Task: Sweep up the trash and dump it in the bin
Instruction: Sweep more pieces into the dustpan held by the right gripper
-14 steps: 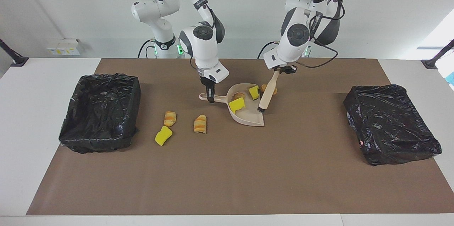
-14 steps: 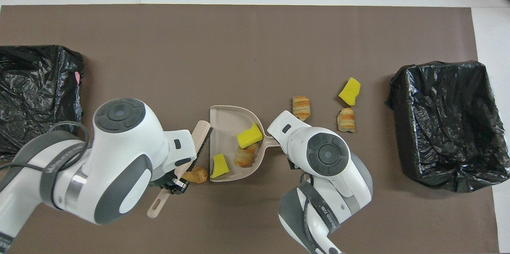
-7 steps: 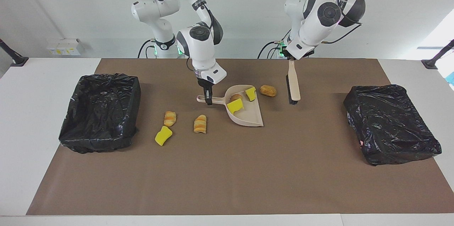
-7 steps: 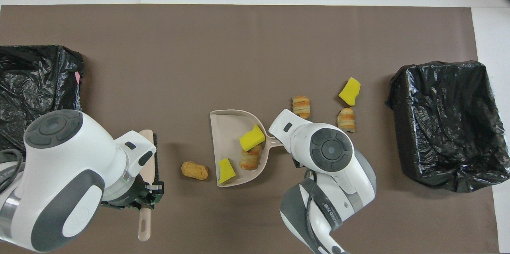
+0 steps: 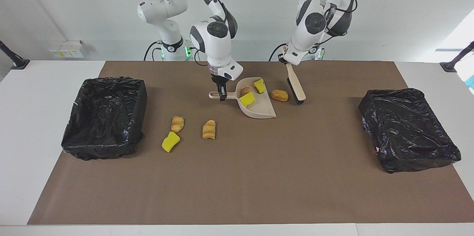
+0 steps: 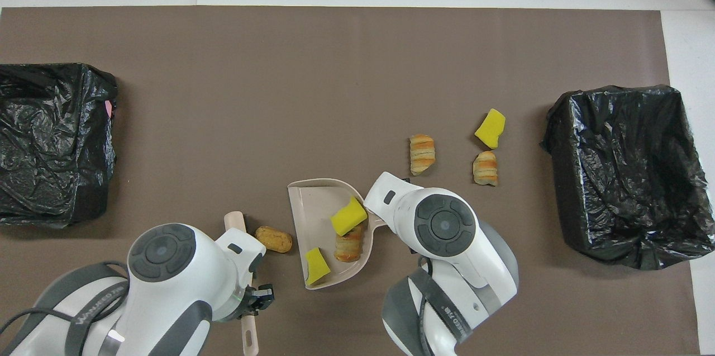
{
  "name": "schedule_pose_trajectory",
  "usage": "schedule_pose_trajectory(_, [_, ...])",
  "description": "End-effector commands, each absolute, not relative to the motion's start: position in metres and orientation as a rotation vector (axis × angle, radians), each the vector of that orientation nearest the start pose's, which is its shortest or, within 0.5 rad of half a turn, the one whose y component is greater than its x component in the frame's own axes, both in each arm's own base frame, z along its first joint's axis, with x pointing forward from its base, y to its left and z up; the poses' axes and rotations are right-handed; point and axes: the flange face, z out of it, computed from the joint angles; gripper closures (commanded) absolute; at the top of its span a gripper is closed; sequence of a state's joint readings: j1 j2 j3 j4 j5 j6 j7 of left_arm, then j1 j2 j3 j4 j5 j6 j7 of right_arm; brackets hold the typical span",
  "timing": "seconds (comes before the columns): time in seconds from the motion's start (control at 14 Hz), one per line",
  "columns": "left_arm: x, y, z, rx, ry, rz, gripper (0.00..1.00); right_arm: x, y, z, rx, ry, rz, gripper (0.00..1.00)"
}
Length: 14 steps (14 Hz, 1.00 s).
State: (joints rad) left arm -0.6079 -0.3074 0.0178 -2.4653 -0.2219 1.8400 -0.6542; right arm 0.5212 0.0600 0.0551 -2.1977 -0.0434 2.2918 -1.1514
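Observation:
My right gripper [image 5: 222,95] is shut on the handle of the pale pink dustpan [image 5: 263,110]. In the pan lie a yellow sponge chunk [image 5: 247,99], a green-backed sponge chunk [image 5: 259,86] and a striped bread-like piece [image 5: 245,90]. A brown lump [image 5: 279,95] rests on the mat just outside the pan, toward the left arm's end. My left gripper [image 5: 287,62] is shut on the brush [image 5: 296,88], which hangs tilted with its bristles low beside that lump. Two striped pieces [image 5: 177,123] [image 5: 209,129] and a yellow sponge [image 5: 170,141] lie loose toward the right arm's end.
One black-lined bin [image 5: 105,115] stands at the right arm's end of the brown mat and another [image 5: 409,128] at the left arm's end. From overhead, the right arm covers its gripper; the dustpan [image 6: 315,202] and brown lump [image 6: 273,238] show between the arms.
The left arm swung the brush out of the dustpan toward its own end, then back beside the brown lump. The right gripper drew the dustpan closer to the robots.

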Motion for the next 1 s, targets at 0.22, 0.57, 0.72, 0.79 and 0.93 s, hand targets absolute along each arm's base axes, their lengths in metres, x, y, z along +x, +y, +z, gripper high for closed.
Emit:
schedule_pose_trajectory(0.22, [0.326, -0.297, 0.385, -3.163, 0.028, 0.479, 1.00, 0.462, 0.300, 0.351, 2.081, 2.314, 0.083, 1.00])
schedule_pose_trajectory(0.57, [0.370, -0.295, 0.435, -3.220, -0.045, 0.426, 1.00, 0.479, 0.299, 0.346, 2.136, 2.263, 0.115, 1.00])
schedule_pose_trajectory(0.72, [0.392, -0.273, 0.458, -3.201, -0.086, 0.480, 1.00, 0.484, 0.295, 0.352, 2.145, 2.251, 0.131, 1.00])
schedule_pose_trajectory(0.79, [0.402, -0.260, 0.464, -3.207, -0.068, 0.466, 1.00, 0.490, 0.291, 0.359, 2.157, 2.235, 0.140, 1.00])
schedule_pose_trajectory(0.93, [0.426, -0.228, 0.473, -3.214, -0.049, 0.397, 1.00, 0.495, 0.291, 0.382, 2.129, 2.251, 0.166, 1.00])
